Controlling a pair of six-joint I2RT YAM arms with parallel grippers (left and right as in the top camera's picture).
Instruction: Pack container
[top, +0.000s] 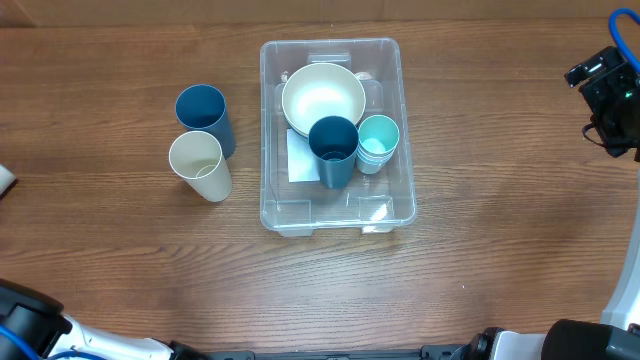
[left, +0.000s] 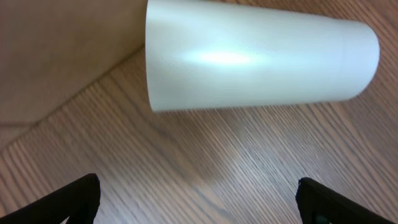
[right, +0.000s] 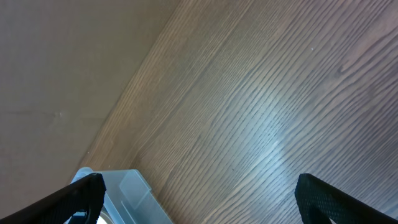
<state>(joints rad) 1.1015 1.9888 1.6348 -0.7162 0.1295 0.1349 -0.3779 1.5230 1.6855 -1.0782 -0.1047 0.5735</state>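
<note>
The container (top: 385, 205) is a clear rectangular bin at the table's middle with a white label (top: 298, 160) on its base. It holds a cream bowl (top: 322, 98), a dark blue cup (top: 334, 150) and stacked teal cups (top: 378, 142). A dark blue cup (top: 205, 115) and a cream cup (top: 198, 165) stand to its left. My right gripper (right: 199, 193) is open and empty, at the far right in the overhead view (top: 605, 90); a container corner (right: 127, 193) shows by its left finger. My left gripper (left: 199, 199) is open and empty, with a pale cup-like cylinder (left: 261, 59) ahead of it.
A small white object (top: 4, 180) pokes in at the table's left edge. The left arm's base (top: 25, 325) is at the bottom left corner. The table is brown wood grain.
</note>
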